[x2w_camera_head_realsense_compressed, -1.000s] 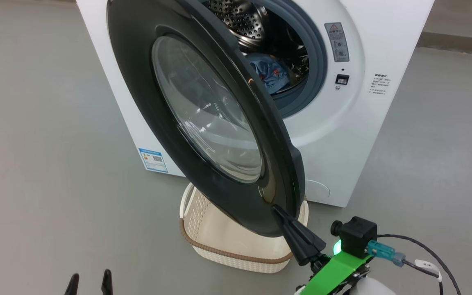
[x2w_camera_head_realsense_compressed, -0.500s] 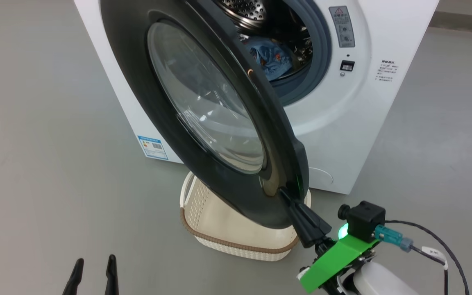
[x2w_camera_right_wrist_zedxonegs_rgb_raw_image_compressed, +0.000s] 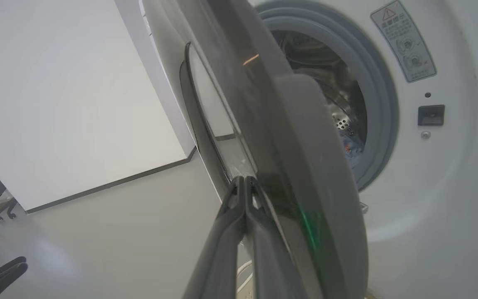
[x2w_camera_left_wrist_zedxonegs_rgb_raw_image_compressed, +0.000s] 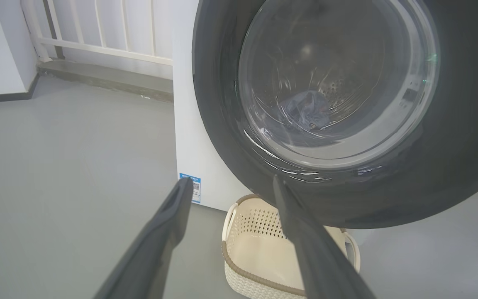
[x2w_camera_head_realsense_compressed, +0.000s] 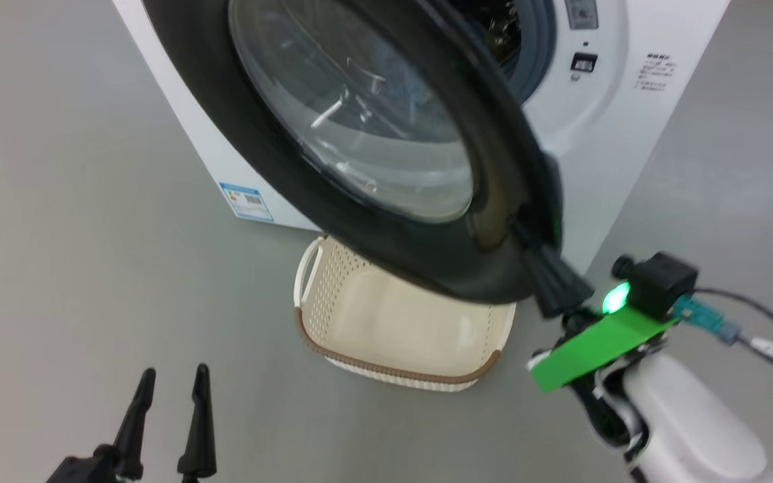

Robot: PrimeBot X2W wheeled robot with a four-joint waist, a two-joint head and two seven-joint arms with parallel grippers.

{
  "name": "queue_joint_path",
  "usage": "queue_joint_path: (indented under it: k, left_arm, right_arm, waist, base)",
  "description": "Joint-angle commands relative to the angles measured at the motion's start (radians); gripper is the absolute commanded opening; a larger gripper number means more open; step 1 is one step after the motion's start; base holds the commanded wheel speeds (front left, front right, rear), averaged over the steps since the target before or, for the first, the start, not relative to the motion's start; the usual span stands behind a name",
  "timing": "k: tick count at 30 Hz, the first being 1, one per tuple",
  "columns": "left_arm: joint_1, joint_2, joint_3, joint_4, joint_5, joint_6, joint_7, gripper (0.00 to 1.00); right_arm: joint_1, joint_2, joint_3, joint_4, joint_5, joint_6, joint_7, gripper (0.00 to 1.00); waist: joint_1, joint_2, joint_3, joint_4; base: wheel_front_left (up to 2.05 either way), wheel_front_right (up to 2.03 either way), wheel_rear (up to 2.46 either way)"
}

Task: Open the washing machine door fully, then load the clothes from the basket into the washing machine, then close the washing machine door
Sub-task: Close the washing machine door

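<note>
The washer (x2w_camera_head_realsense_compressed: 601,141) has the clothes (x2w_camera_left_wrist_zedxonegs_rgb_raw_image_compressed: 305,114) inside it now: a small blue heap lies low in the drum, seen through the glass of the door (x2w_camera_head_realsense_compressed: 359,134). The basket (x2w_camera_head_realsense_compressed: 393,371) sits on the floor just in front of the washer, under the door, and it looks empty. So the loading part looks done, and the door must have been opened for it. What is left is the last job, shutting the door. The door stands out from the washer at a slant, about half way, with a gap on the far side from its hinge. The right gripper (x2w_camera_head_realsense_compressed: 522,236) has its two fingers pressed tight together and holds nothing. Its tip touches the low outer rim of the door, on the side away from the washer, so I think it is pushing the door toward the washer. The left gripper (x2w_camera_head_realsense_compressed: 175,370) hangs in front of the washer, well apart from the door, with its fingers spread wide and nothing between them. The door is not latched yet.
</note>
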Motion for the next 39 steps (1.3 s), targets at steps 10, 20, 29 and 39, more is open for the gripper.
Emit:
queue_joint_path:
  k: [10, 20, 29, 39]
  left_arm:
    - [-0.098, -0.004, -0.011, -0.046, -0.018, 0.001, -0.01, 1.0]
    - [-0.157, -0.009, -0.048, -0.051, -0.03, 0.001, -0.01, 1.0]
    - [-0.197, -0.013, -0.068, -0.057, -0.037, 0.001, -0.01, 1.0]
    - [-0.236, -0.013, -0.075, -0.06, -0.037, 0.001, -0.01, 1.0]
  right_arm:
    - [-0.148, -0.047, -0.09, -0.011, -0.028, 0.0, -0.008, 0.0]
    - [-0.271, -0.09, -0.15, 0.016, -0.024, 0.0, -0.008, 0.0]
    - [-0.356, -0.113, -0.182, 0.036, -0.026, 0.0, -0.008, 0.0]
    - [-0.443, -0.095, -0.215, 0.059, -0.037, 0.0, -0.008, 0.0]
  waist:
    - [0.0, 0.0, 0.112, 0.032]
    - [0.0, 0.0, 0.185, 0.068]
    - [0.0, 0.0, 0.237, 0.089]
    - [0.0, 0.0, 0.289, 0.079]
  base:
    - [0.0, 0.0, 0.0]
    - [0.0, 0.0, 0.0]
    - [0.0, 0.0, 0.0]
    - [0.0, 0.0, 0.0]
